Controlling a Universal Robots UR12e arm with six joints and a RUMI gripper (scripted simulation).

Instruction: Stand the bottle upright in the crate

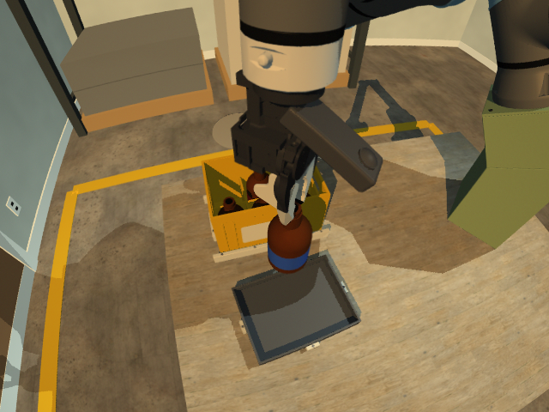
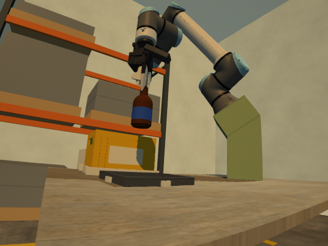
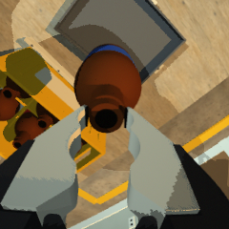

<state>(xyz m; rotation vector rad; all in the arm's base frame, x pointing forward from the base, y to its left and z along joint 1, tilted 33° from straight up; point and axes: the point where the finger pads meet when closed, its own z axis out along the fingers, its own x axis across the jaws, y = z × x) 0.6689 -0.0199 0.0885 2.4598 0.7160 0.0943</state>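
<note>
My gripper [image 1: 290,208] is shut on the neck of a brown bottle [image 1: 289,243] with a blue label. The bottle hangs upright, high above the table, and also shows in the exterior view [image 2: 142,109] and in the wrist view [image 3: 108,88]. It hangs over the gap between the yellow crate [image 1: 248,208] and the dark grey tray [image 1: 296,308], near the crate's front right corner. The tray holds nothing. The crate [image 2: 121,153] stands behind the tray [image 2: 148,178]. Other brown bottles [image 3: 24,121] stand in the crate.
A shelf rack with orange beams [image 2: 79,120] and grey boxes [image 2: 116,98] stands behind the crate. A dark rack post [image 2: 162,119] rises by the crate's right end. The arm's olive base [image 2: 242,140] stands at the right. A grey box [image 2: 18,185] sits at the near left.
</note>
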